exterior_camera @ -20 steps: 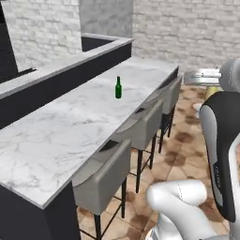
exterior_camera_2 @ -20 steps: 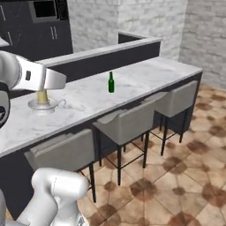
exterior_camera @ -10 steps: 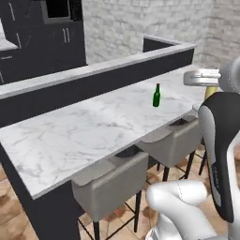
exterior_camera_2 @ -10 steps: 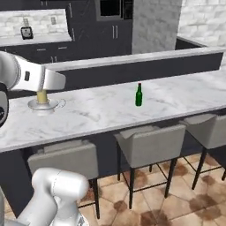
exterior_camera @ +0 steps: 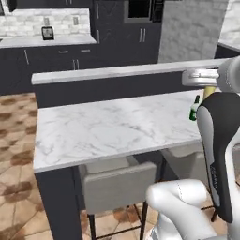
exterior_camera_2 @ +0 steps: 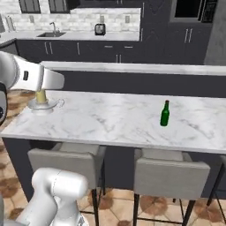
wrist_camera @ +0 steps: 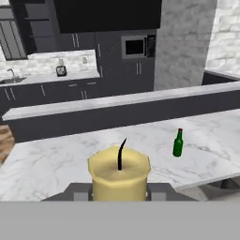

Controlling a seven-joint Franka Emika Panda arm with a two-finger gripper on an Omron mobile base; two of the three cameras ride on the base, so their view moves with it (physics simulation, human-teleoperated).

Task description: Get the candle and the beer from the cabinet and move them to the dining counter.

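Your gripper is clamped around the candle, held in front of the dining counter. From the right base camera you see its holder near the counter's end; the beer stands upright well along it.

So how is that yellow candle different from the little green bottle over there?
The candle is pale yellow, short and squat, with a dark wick; the beer is dark green, slim and narrow-necked. The candle is gripped by the gripper, in a holder held in the air in front of the dining counter; the beer stands free on the marble, well apart from it. Both are upright, but only the beer is on the counter.
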